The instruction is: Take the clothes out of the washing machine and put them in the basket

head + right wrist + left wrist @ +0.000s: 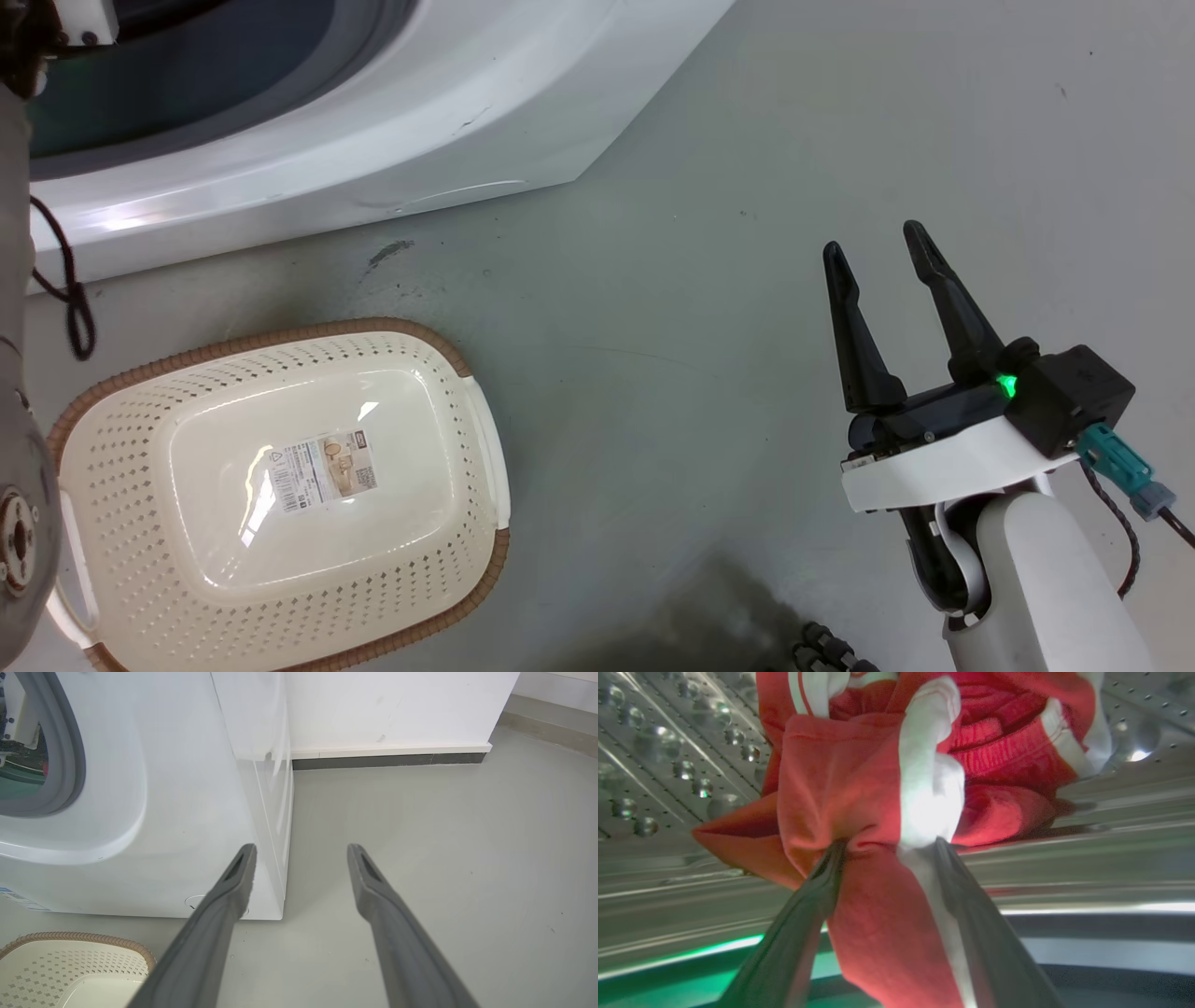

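The clothes (831,774), red fabric with white trim, lie bunched in the perforated steel drum (668,765) of the washing machine (373,121). My left gripper (889,842) is inside the drum with its fingers spread, and the red cloth fills the gap between them and drapes back toward the camera. The cream basket (280,333) with a brown rim stands on the floor in front of the machine, with nothing in it. My right gripper (873,240) hovers open over bare floor to the right of the basket (79,938), holding nothing.
My left arm (14,280) runs up the head view's left edge into the machine's opening, with a dark cable (75,308) looping beside it. A white wall with a dark skirting (387,759) stands behind the machine. Grey floor (653,327) stretches to the right.
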Controlling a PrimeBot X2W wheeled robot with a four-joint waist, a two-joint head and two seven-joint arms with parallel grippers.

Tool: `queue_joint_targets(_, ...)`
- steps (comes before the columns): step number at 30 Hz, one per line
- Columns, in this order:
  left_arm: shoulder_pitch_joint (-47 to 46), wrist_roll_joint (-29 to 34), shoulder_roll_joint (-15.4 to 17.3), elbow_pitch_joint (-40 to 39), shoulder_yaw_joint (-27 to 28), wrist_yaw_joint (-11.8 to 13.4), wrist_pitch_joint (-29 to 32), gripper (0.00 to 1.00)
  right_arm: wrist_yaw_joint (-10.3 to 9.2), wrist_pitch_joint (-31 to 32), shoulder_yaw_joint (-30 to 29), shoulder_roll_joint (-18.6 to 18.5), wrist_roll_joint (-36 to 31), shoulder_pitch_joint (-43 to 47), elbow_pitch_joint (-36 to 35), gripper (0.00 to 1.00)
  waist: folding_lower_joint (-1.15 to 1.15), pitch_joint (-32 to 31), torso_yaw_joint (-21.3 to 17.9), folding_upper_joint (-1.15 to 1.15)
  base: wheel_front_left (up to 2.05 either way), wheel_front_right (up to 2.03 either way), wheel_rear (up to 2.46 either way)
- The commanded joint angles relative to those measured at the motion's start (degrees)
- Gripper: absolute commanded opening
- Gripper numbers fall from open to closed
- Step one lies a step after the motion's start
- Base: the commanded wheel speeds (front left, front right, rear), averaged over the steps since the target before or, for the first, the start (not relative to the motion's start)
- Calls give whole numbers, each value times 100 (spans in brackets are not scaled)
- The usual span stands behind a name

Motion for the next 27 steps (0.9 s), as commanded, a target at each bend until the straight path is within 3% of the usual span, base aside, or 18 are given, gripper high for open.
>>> queue_joint_targets(1,-1,-5,27,87,-31,41,248,44,-2,-12,28,7,28,-107,9,100,-1,11,-26,0,0,0,0)
queue_joint_targets(3,-35,37,44,91,-88,64,361,0,-3,-13,39,7,51,-132,15,100,-1,25,-41,0,0,0,0)
queue_joint_targets(10,113,-40,21,-36,-115,164,71,0,-3,-13,32,7,130,-173,102,100,-1,-63,-30,0,0,0,0)
queue_joint_targets(19,1149,-394,-175,-330,118,287,-1930,0,-3,-13,-148,6,-55,47,281,100,-1,-811,161,0,0,0,0)
queue_joint_targets(27,2063,-641,-433,-349,256,220,-3607,0,-3,-13,-320,5,-297,365,425,100,-1,-1572,435,0,0,0,0)
